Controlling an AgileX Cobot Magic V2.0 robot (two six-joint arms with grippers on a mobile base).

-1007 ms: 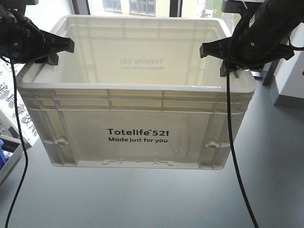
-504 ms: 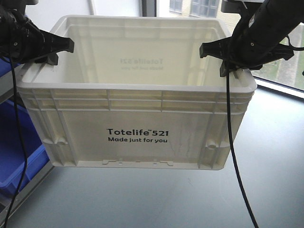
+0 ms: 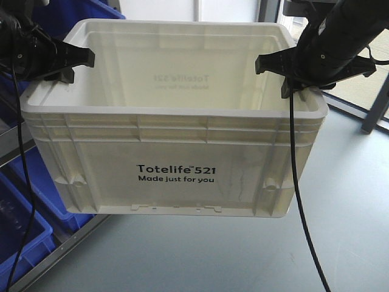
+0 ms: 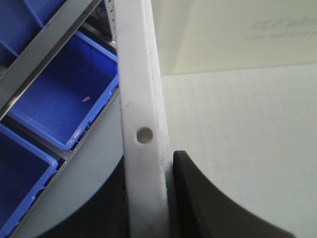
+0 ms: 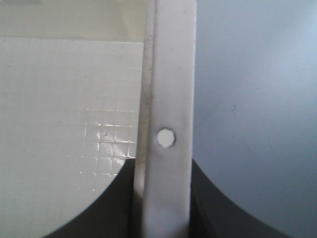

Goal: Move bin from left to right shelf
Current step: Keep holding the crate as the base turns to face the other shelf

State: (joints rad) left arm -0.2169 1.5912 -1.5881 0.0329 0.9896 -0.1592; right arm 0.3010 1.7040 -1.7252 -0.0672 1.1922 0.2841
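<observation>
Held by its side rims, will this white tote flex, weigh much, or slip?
The bin is probably stiff: its ribbed walls look unbowed, hanging level between the left tool and right tool. Likely light, since it looks empty. Its smooth rim is pinched narrowly, so it might slip or swing.

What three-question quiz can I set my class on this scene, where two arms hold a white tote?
1. True or false: the bin stands on the floor.
2. Where do the left jaws and right jaws clamp the bin? A: its rim; B: its base; C: its printed wall.
3. What colour are the trays on the rack to the robot's left?
Key: 1 false, it hangs in the air; 2 A; 3 blue.
</observation>
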